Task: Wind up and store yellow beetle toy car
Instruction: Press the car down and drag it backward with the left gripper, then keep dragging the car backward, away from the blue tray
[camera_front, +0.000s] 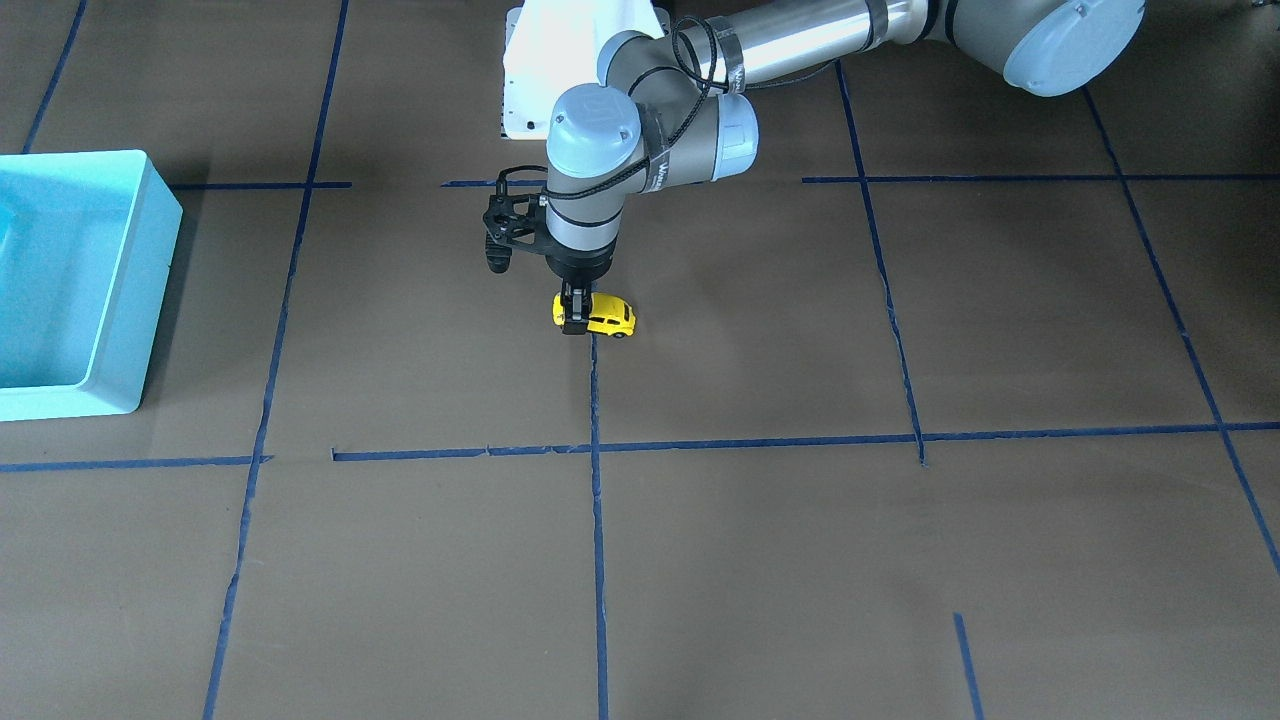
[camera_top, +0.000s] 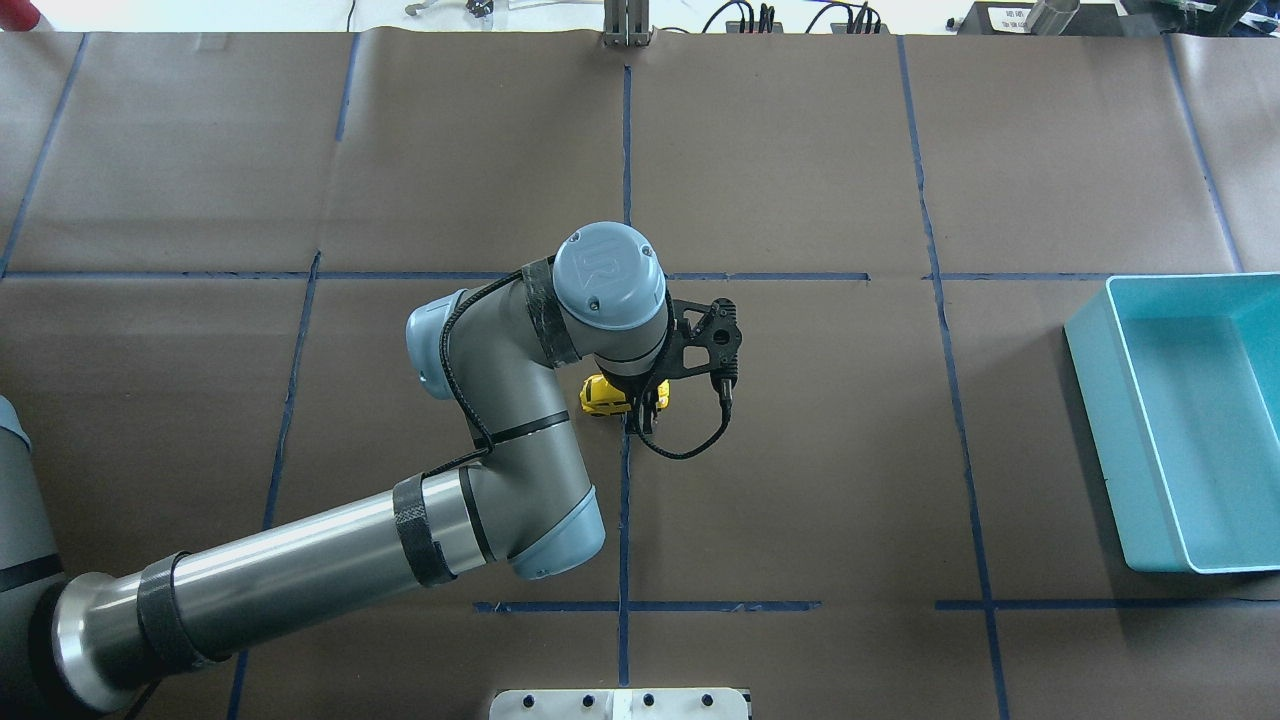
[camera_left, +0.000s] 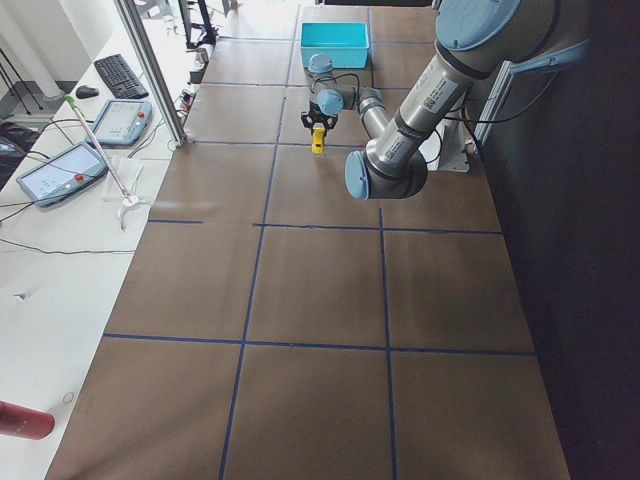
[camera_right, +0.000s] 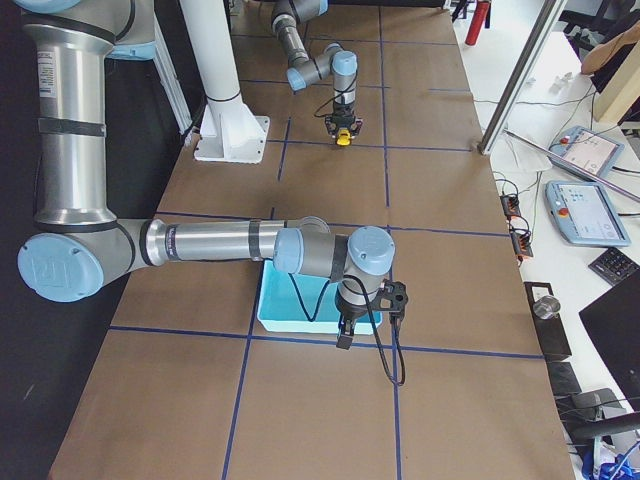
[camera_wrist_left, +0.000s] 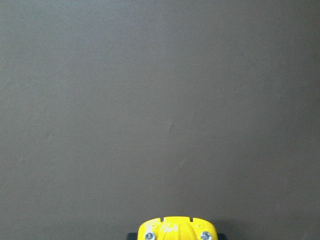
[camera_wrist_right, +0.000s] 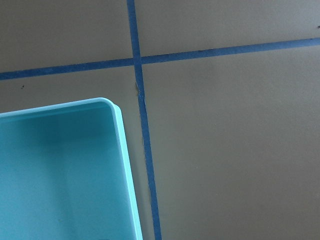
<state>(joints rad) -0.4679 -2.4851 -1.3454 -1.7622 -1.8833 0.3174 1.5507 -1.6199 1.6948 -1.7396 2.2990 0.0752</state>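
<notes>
One arm is engaged: the left arm (camera_front: 600, 160) stands near the middle of the table (camera_front: 800, 560), its jaws closed on one end of the car (camera_front: 610, 318). The car sits level, at or just above the table; contact of the wheels cannot be confirmed. The bin (camera_front: 140, 320) is well apart, on the robot's right.

Hazards:
- The grip takes only one end of a small rounded body. The car may pivot or slip out during a pull-back stroke.
- Winding needs wheel contact. Too little downward pressure probably lets the wheels skid without winding.
- A wound car released outside the bin is likely to roll away.

View coverage:
- The front-facing view shows the jaws straddling the car; in the overhead view the wrist hides most of it.
- The left wrist view shows only a yellow car end with two headlights, and just the tips of the jaws.
- Only the exterior right view shows the right arm (camera_right: 210, 243), poised at the bin's near edge. Whether its jaws are open cannot be told.
</notes>
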